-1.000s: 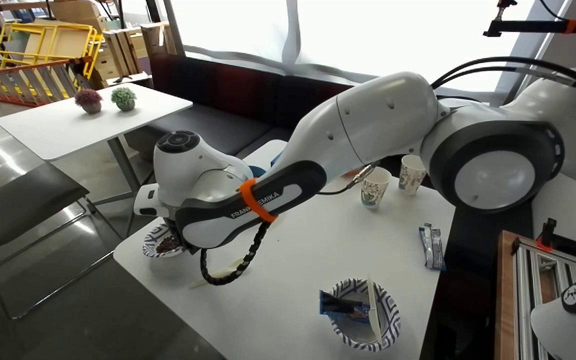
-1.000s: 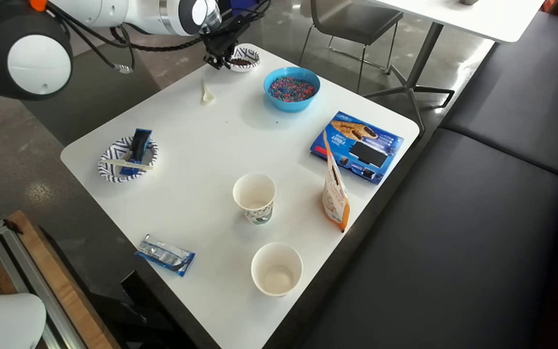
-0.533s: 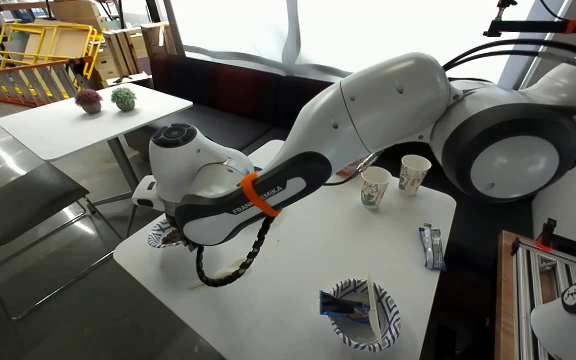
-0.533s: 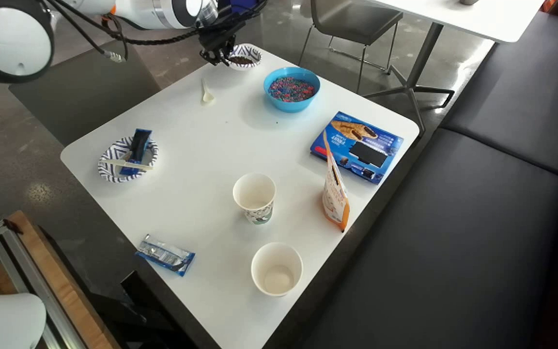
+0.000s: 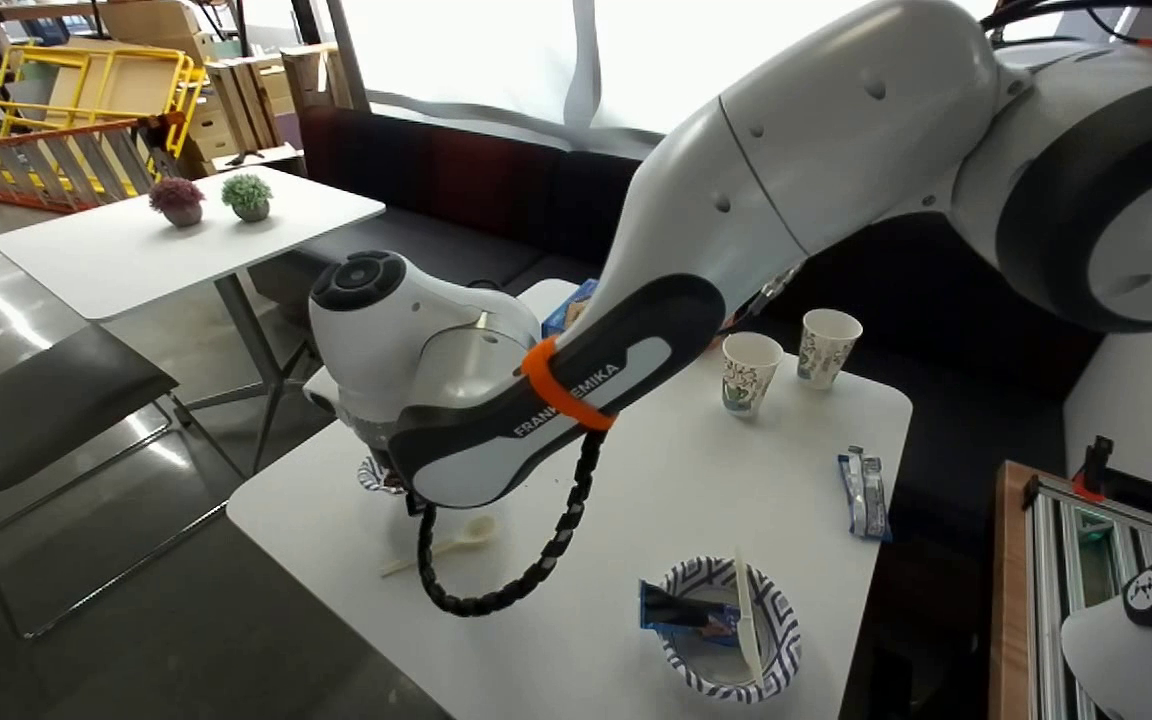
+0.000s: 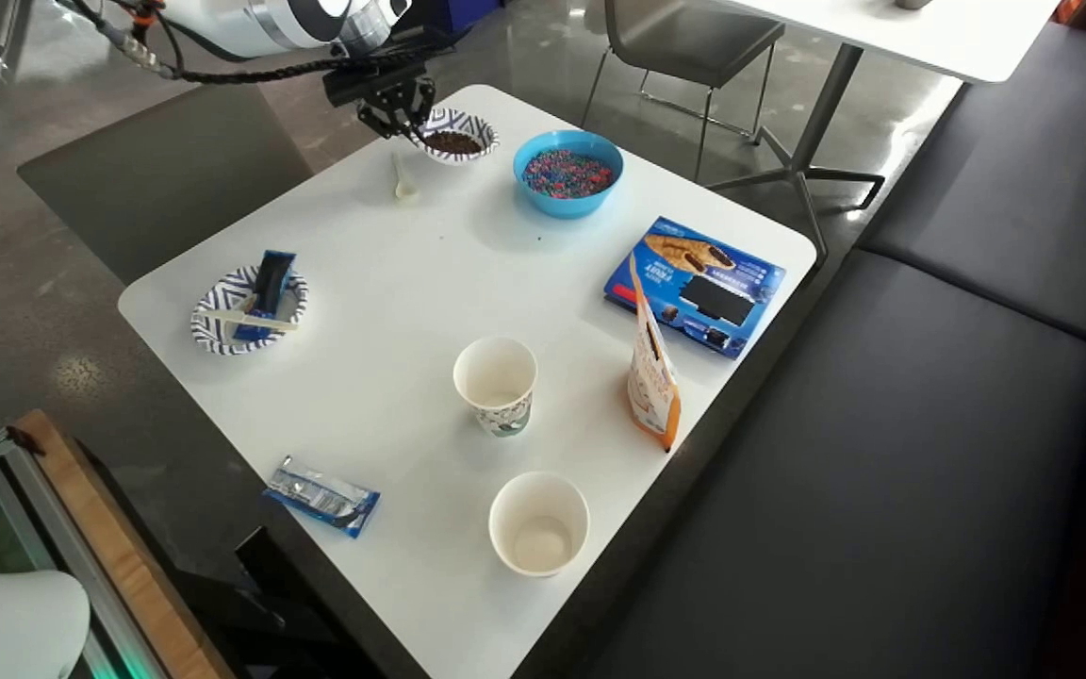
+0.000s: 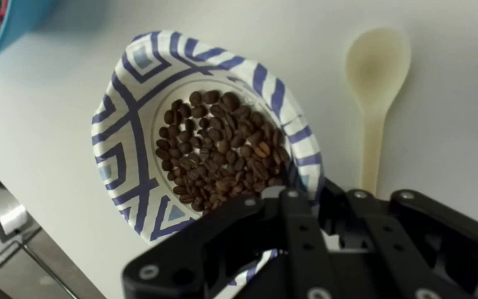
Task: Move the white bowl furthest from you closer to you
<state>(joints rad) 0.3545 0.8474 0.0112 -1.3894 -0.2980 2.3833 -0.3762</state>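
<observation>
The white bowl (image 6: 473, 130) has a blue-striped rim and dark brown coffee beans (image 7: 222, 153) inside. It is near the table's far corner, beside the blue bowl (image 6: 569, 209). It fills the middle of the wrist view (image 7: 145, 97) and is mostly hidden behind the arm in an exterior view (image 5: 372, 475). My gripper (image 7: 311, 182) is shut on its rim, one finger inside and one outside; the rim bends there. In an exterior view the gripper (image 6: 417, 134) is at the bowl's near-left edge. I cannot tell whether the bowl touches the table.
A pale spoon (image 7: 378, 70) lies close beside the gripper. A striped bowl (image 6: 213, 330) with a wrapped bar and spoon is at the table's side. Two paper cups (image 6: 496, 372) (image 6: 540, 523), a blue box (image 6: 694, 283), an orange bag (image 6: 653, 387) and a blue packet (image 6: 321, 495) stand around.
My gripper has moved inward from the table's far corner, and the white bowl has come with it, closer to the spoon. The arm has drawn back. The other things have not moved.
</observation>
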